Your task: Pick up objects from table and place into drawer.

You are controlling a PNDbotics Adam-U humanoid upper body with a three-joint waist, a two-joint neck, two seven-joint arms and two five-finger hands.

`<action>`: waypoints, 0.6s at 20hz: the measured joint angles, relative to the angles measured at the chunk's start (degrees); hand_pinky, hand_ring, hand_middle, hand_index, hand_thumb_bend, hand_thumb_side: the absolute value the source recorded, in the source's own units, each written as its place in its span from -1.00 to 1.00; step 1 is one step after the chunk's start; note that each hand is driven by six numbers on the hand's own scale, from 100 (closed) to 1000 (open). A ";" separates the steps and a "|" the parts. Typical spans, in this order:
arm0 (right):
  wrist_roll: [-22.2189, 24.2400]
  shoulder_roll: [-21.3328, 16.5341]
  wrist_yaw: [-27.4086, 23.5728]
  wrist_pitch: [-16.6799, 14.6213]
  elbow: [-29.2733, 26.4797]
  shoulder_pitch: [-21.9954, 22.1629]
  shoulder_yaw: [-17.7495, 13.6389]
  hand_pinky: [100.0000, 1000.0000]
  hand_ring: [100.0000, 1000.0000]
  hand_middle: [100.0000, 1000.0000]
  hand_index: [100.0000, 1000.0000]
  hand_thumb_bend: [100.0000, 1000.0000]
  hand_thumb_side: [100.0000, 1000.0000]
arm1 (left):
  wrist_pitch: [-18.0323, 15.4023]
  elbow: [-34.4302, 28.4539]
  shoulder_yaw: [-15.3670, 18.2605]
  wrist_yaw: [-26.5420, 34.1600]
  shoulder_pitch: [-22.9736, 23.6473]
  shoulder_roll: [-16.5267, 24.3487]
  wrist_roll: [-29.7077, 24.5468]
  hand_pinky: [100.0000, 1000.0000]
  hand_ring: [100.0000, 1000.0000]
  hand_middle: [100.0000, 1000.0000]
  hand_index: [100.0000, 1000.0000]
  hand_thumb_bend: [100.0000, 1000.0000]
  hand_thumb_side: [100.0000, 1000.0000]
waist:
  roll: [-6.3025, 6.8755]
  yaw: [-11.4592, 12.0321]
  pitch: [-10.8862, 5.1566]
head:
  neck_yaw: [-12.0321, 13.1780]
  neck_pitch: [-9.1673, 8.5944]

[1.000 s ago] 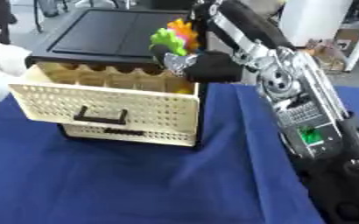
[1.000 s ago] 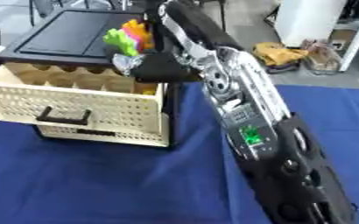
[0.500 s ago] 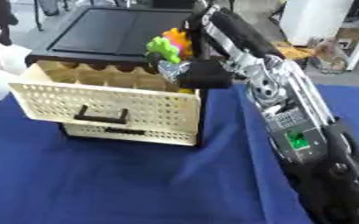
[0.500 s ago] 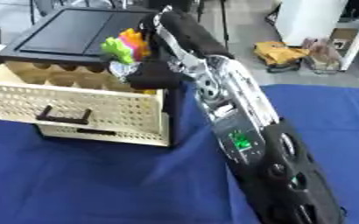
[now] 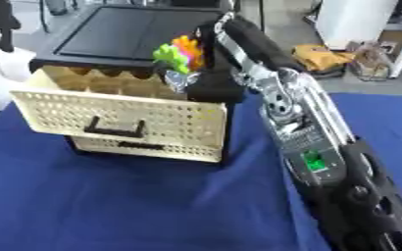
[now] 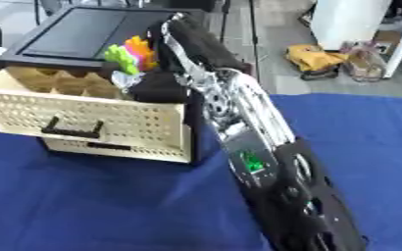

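The right hand [image 5: 206, 82] hangs over the open drawer [image 5: 118, 117] just above centre of the frame, fingers curled round a bright toy [image 5: 180, 53], green on the left, orange and pink behind. The toy sits above the drawer's back right corner, right at the lip of the black cabinet [image 5: 136, 34] that houses it. It hasn't gone in yet; it is in the air, clear of the cream basket wall.

Here's the danger. The toy is riding close to the cabinet's front edge, so a release from here could drop it onto the black top or catch it on that lip instead of letting it fall inside. It looks spiky and light, the kind of thing that may snag on the fingers as they let go. The hand itself covers the drawer's right end, so I can't tell how much room lies beneath it. If the arm pushes down or forward, it could nudge the drawer shut, since the drawer slides on its own.

Around it: the long black and silver forearm [image 6: 256, 162] runs down to the lower right of the frame, across the blue tablecloth [image 5: 110, 206]. A lower drawer [image 5: 144, 147] sits closed underneath. Something white [image 5: 3, 59] shows at the far left edge; I can't make it out. The left hand is partly in the left eye's view, at the far left edge.
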 measured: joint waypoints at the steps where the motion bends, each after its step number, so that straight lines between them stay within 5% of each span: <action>1: -0.12 0.32 0.34 0.06 0.26 0.00 -0.04 0.48 0.60 -0.52 -0.22 -0.38 0.15 | -0.02 0.00 -0.01 0.00 0.00 -0.01 -0.03 -0.76 -0.29 -0.10 0.53 -0.61 0.98 | 0.00 0.01 0.01 | -0.01 0.00; 5: -0.84 1.36 2.21 0.49 1.44 0.00 -0.42 0.47 0.60 -0.52 -0.22 -0.34 0.16 | -0.07 0.00 -0.28 0.00 0.00 -0.06 -0.15 -0.77 -0.30 -0.10 0.53 -0.62 0.99 | 0.01 0.05 0.18 | -0.17 0.00; 12: -3.06 3.16 6.56 2.16 2.98 0.25 -1.03 0.41 0.56 -0.54 -0.24 0.01 0.35 | -0.04 0.00 -0.31 0.00 -0.02 -0.51 -0.38 -0.78 -0.30 -0.11 0.53 -0.62 0.98 | 0.01 0.11 0.26 | -0.37 0.01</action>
